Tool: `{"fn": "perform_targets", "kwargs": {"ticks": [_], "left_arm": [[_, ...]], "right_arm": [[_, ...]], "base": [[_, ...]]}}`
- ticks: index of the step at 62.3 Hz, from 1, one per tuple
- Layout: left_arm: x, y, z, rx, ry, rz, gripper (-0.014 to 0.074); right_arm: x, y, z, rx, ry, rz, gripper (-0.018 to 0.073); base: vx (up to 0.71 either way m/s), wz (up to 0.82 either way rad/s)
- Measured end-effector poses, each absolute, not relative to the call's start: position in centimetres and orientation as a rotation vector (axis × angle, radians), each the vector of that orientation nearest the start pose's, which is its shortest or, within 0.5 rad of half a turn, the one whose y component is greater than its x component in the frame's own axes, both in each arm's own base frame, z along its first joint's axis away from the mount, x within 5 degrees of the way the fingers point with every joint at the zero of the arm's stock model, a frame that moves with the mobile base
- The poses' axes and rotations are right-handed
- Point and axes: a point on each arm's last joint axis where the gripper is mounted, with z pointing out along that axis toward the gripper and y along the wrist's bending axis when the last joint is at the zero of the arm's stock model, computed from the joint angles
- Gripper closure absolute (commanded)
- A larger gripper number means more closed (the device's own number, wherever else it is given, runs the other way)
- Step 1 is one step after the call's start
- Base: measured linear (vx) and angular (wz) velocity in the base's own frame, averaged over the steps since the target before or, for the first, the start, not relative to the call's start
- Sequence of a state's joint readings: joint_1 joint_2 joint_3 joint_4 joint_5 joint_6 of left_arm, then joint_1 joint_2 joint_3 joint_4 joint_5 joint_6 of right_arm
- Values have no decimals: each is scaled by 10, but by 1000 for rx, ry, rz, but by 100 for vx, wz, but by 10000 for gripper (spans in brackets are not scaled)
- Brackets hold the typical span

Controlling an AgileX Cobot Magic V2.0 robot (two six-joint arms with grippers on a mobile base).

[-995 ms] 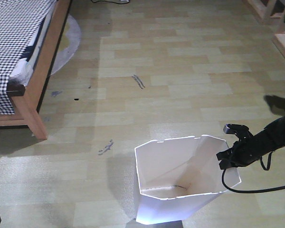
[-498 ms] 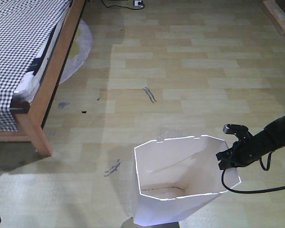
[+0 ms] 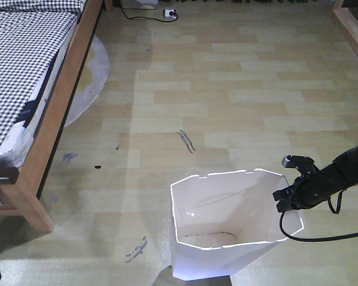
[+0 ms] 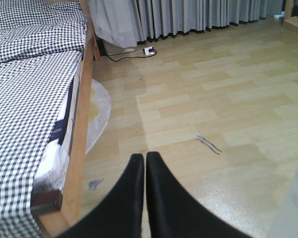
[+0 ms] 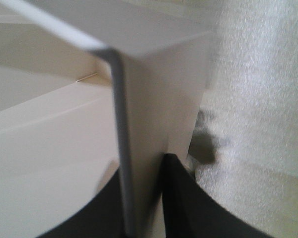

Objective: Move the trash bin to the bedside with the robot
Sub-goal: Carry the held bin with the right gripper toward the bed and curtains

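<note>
Rolled forward, the trash bin (image 3: 227, 205) now stands nearer the corner post (image 3: 27, 205) of the bed (image 3: 62, 101) than before. The right gripper (image 3: 284, 199) pinches its rim, and the left gripper (image 4: 145, 163) is squeezed together, holding nothing.

The right arm (image 3: 346, 171) reaches in from the right edge of the front view, slim and black, angled down toward its right gripper (image 3: 281, 200). A black cable (image 3: 310, 239) loops below the wrist. In the right wrist view, the right gripper (image 5: 144, 167) has its jaws pressed on either side of the thin wall of the trash bin (image 5: 154, 99), one inside and one outside. The left gripper (image 4: 144, 156) points forward and slightly down, its two black jaws closed against each other with nothing between them.
</note>
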State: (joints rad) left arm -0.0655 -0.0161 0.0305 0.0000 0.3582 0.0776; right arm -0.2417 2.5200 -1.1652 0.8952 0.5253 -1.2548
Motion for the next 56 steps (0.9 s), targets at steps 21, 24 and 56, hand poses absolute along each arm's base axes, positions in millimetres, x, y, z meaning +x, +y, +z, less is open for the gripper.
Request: {"fn": "perform_targets", "kwargs": {"ticks": [21, 24, 56], "left_arm": [[53, -3, 172, 133, 1851, 8, 603], [53, -3, 172, 133, 1851, 8, 603], [53, -3, 172, 133, 1851, 8, 603]], "right_arm": [[343, -47, -60, -271, 2980, 600, 559], [343, -47, -60, -271, 2980, 600, 559], [343, -47, -60, -270, 2980, 602, 559]], "base": [[38, 3], [37, 0], [37, -3]]}}
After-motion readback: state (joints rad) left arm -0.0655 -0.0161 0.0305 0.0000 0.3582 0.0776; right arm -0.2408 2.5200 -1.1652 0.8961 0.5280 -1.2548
